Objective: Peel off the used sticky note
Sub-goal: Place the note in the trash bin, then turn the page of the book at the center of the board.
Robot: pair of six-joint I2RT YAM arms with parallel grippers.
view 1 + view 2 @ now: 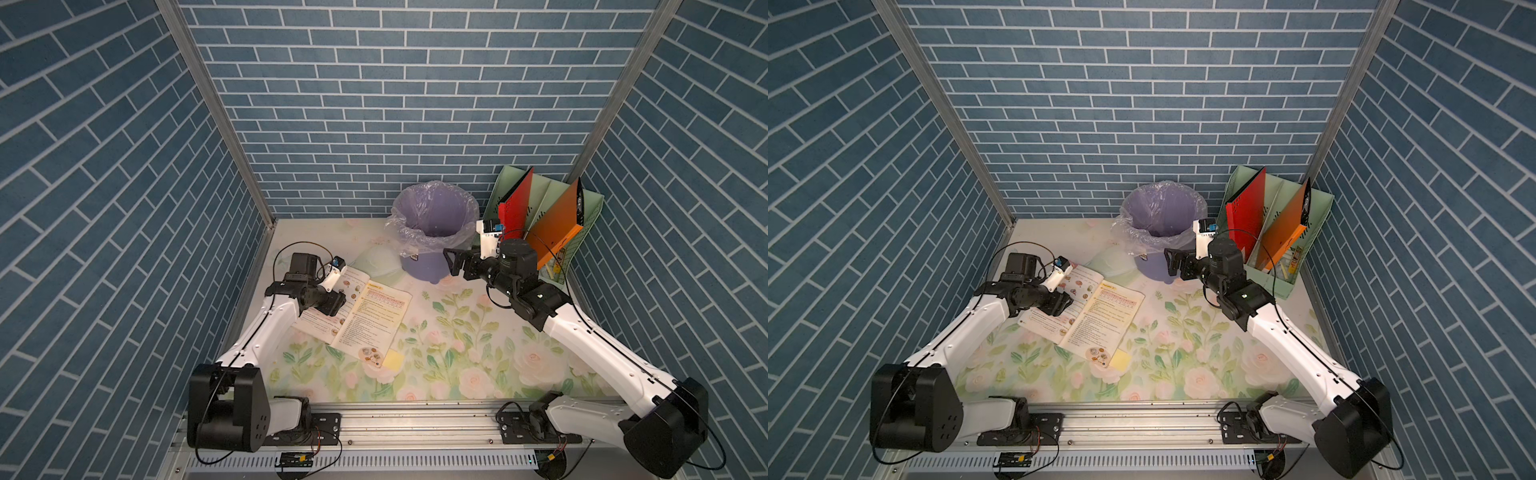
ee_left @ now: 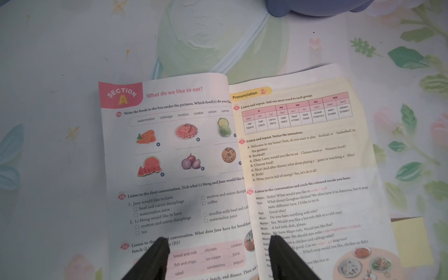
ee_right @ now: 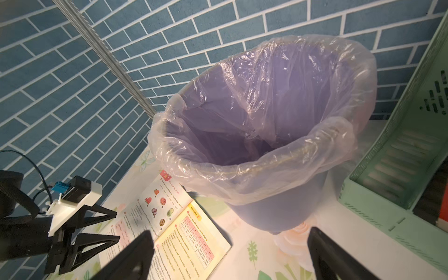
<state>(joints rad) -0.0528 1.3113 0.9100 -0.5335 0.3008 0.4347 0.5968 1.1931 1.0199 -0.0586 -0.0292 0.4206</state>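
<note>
An open textbook (image 1: 357,316) lies on the flowered table at the left. A yellow sticky note (image 1: 392,360) juts out at the near right corner of its right page; it also shows in a top view (image 1: 1119,360) and in the left wrist view (image 2: 412,240). My left gripper (image 1: 338,301) is open low over the book (image 2: 303,157), one finger (image 2: 157,254) over each page beside the spine, and holds nothing. My right gripper (image 1: 453,262) hangs wide open and empty beside the purple bin (image 3: 266,213), far from the note.
The purple bin (image 1: 434,224) with a clear plastic liner stands at the back middle. A green file rack (image 1: 590,216) holding red and orange folders fills the back right corner. A pale green printed shape on the tablecloth lies between book and bin. Blue brick walls enclose three sides.
</note>
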